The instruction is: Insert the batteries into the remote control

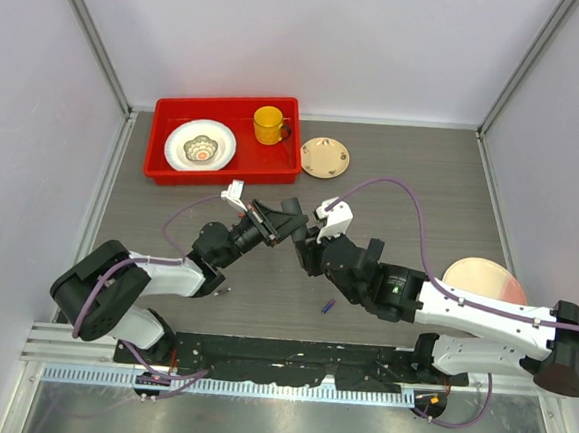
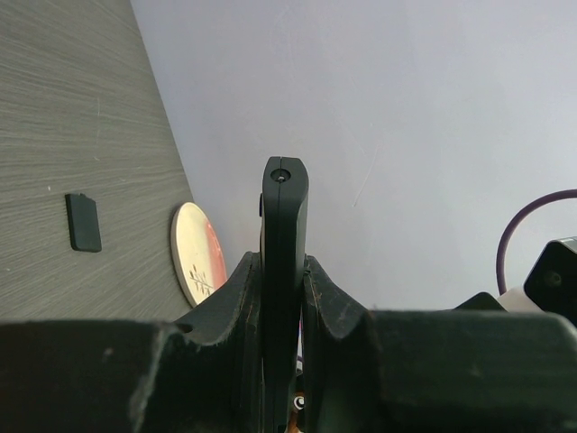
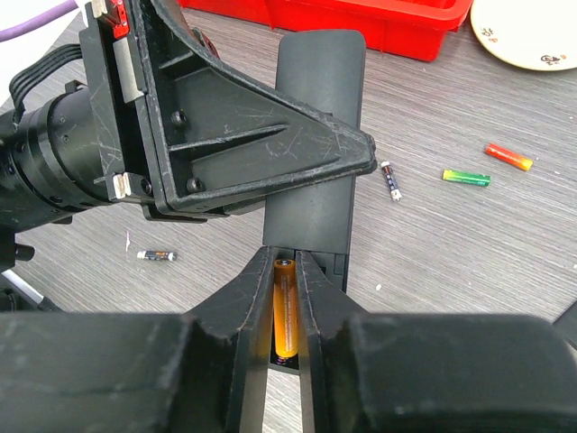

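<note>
The left fingers [image 2: 245, 290] are clamped on the remote control [image 2: 285, 225], which rises edge-on between them in the middle of the left wrist view, its rounded end well clear of the fingertips. In the right wrist view, the same remote control [image 3: 321, 108] runs from the top centre down to the middle, its lower end reaching right between the right fingers [image 3: 254, 302]. Those fingers are opening around an orange battery [image 3: 285, 308], which stands lengthwise in the narrow slot between them at lower centre, its top end at the open end of the remote. From above, both pairs of fingers meet in the centre of the frame over the grey worktop [image 1: 410, 216]. Loose cells lie on the worktop in the right wrist view: a dark battery [image 3: 389, 179] just right of the remote, a green-yellow battery [image 3: 466, 178] and a red battery [image 3: 508, 157] further right, and another dark battery [image 3: 156, 255] at the left. The small black back cover [image 2: 83, 222] lies flat at the left of the left wrist view.
</note>
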Robot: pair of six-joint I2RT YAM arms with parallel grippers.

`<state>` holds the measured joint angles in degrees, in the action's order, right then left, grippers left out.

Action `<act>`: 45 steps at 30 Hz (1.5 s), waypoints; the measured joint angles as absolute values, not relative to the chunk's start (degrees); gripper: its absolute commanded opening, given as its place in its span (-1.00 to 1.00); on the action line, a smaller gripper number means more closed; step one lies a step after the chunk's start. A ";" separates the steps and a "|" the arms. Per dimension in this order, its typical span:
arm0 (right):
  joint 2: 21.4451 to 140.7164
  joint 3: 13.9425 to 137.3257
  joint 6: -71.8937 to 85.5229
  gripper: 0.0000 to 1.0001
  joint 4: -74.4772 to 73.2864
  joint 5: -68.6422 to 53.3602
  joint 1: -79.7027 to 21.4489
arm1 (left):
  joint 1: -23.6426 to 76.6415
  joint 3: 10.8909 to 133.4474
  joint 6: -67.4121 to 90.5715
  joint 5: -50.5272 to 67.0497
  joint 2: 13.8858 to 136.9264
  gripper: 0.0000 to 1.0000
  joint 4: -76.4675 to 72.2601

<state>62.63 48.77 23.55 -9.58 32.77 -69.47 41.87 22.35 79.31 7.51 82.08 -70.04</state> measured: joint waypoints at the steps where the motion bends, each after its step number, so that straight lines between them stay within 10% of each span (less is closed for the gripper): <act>1: 62.63 48.93 23.66 -0.56 -9.74 32.82 -69.52 | 41.87 22.35 79.33 7.51 82.08 -1.00 -70.08; 45: 57.08 55.05 24.93 -0.04 -14.59 35.90 -69.97 | 41.87 22.35 80.64 7.09 82.13 -1.00 -73.54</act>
<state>57.08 55.05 24.93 -14.59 35.90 -69.97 41.87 22.35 80.64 7.09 82.13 -73.54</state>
